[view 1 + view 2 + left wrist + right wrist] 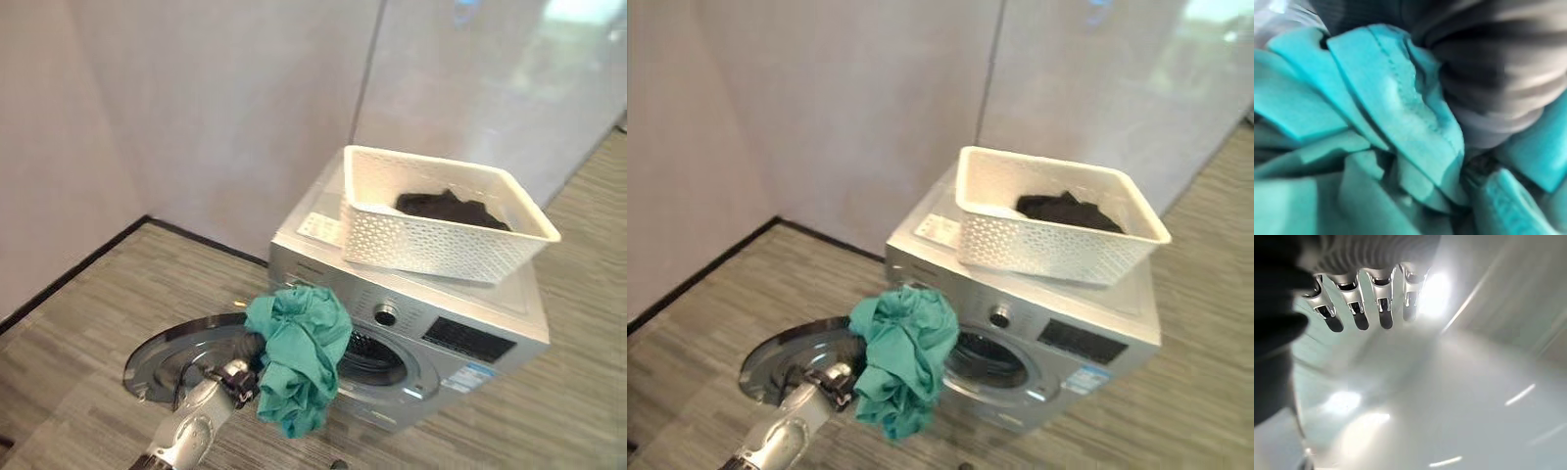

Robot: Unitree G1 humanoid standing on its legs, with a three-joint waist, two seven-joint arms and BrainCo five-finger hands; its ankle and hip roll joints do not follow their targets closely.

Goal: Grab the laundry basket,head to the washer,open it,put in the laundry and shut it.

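Green cloth (299, 357) bunched in my left hand (245, 377) — grasped before the washer (431, 338), door (181, 357) open; basket (441, 225) on top; right hand (1359, 303) relaxed.

Floor (88, 323): grey wood-look planks, meeting pale walls at a dark skirting line. I see one silver washer (460, 338) standing directly on it, round door (181, 364) swung open low over the planks. Washer top: I log one white perforated laundry basket (436, 235), tilted, holding dark laundry (451, 209).
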